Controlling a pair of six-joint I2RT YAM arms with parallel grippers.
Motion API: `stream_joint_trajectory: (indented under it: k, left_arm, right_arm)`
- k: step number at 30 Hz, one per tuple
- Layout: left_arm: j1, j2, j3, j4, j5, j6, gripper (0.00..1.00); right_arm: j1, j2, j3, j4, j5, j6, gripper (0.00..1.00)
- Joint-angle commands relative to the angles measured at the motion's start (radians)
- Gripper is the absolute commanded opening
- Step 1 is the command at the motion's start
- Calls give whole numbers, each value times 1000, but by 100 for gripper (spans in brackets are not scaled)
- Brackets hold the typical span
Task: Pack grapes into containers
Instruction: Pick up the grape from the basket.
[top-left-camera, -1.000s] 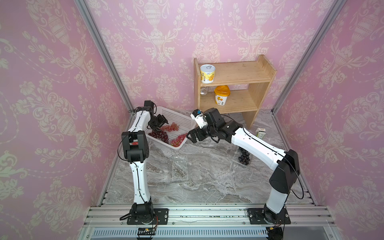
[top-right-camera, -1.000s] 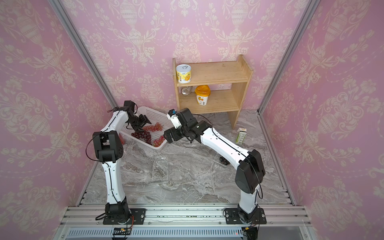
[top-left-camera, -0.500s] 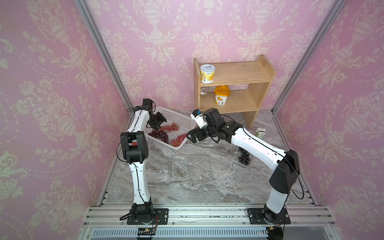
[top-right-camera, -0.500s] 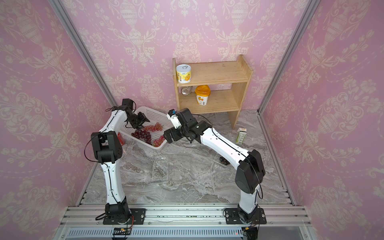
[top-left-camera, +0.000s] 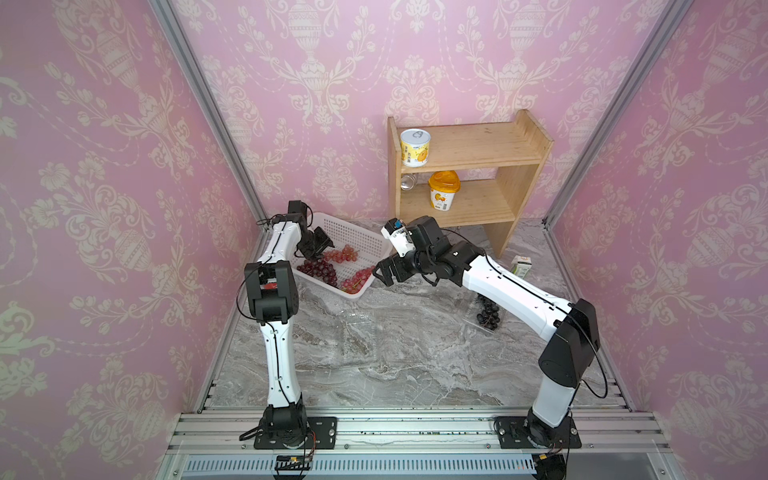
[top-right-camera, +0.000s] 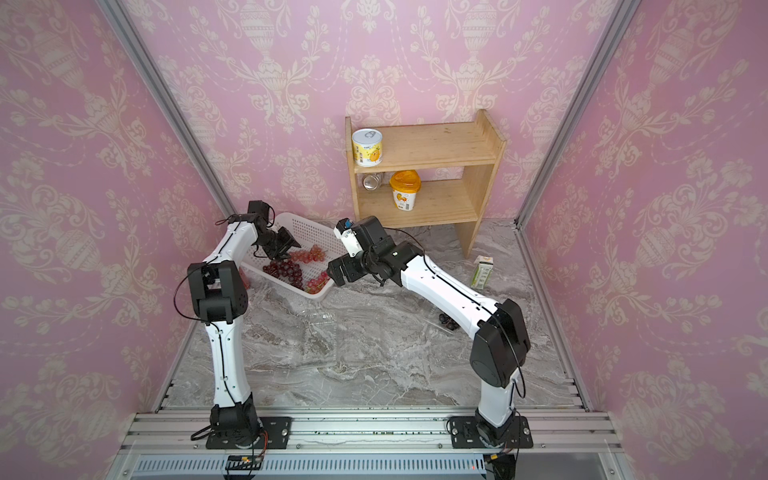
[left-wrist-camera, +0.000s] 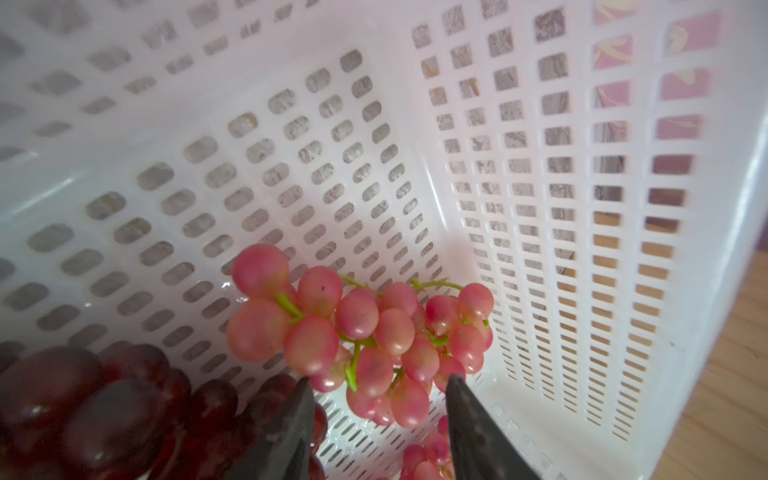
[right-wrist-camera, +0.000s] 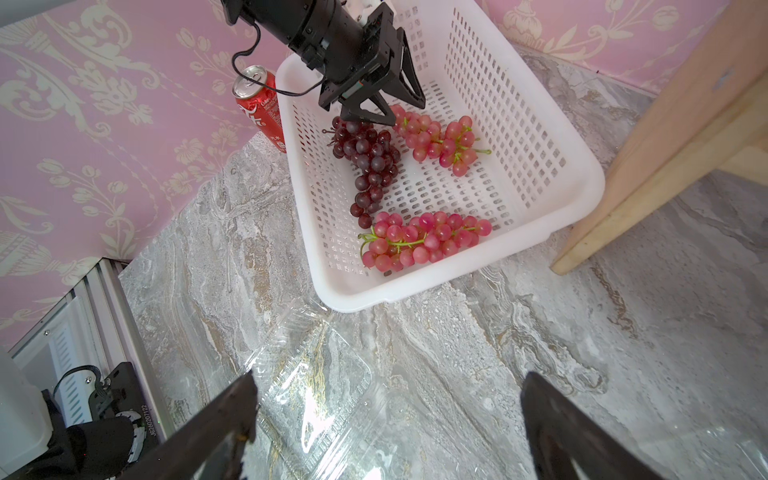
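Note:
Three bunches of grapes lie in the white perforated basket (right-wrist-camera: 540, 124): a pink bunch (right-wrist-camera: 436, 141), a dark red bunch (right-wrist-camera: 370, 158) and a second pink bunch (right-wrist-camera: 424, 241). My left gripper (left-wrist-camera: 380, 399) is down in the basket (top-left-camera: 365, 241), open. Its fingertips (left-wrist-camera: 305, 411) stand on either side of the pink bunch's (left-wrist-camera: 365, 336) end, which rests on the basket floor. My right gripper (right-wrist-camera: 386, 399) hangs wide open and empty over a clear empty container (right-wrist-camera: 320, 386) beside the basket. A second container (top-left-camera: 486, 316), holding near-black grapes, sits partly hidden under the right arm.
A red drink can (right-wrist-camera: 259, 108) stands between the basket and the left wall. A wooden shelf (top-left-camera: 469, 166) at the back holds two yellow-labelled tubs (top-left-camera: 414, 147) and a small jar. A small carton (top-left-camera: 521, 266) stands near the right wall.
The left gripper's jaws have narrowed around the end of the pink bunch, and its arm has shifted slightly. The right arm has stayed still.

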Motion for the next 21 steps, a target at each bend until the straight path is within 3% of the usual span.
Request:
stream_joint_trajectory:
  k: [1,4,12,21]
  left_arm:
    - [1,14,17,-7,14,-2,51]
    - [0,19,17,-2,15,-6,50]
    - [-3,24,28,1,17,-11,36]
    - [-10,17,48,-12,-3,2,36]
  right_arm:
    - [6,19,4,9,3,12,100]
    - [7,19,5,7,0,13,100]
    - [7,19,4,3,-1,9,100]
    - [7,17,-8,11,-6,18,99]
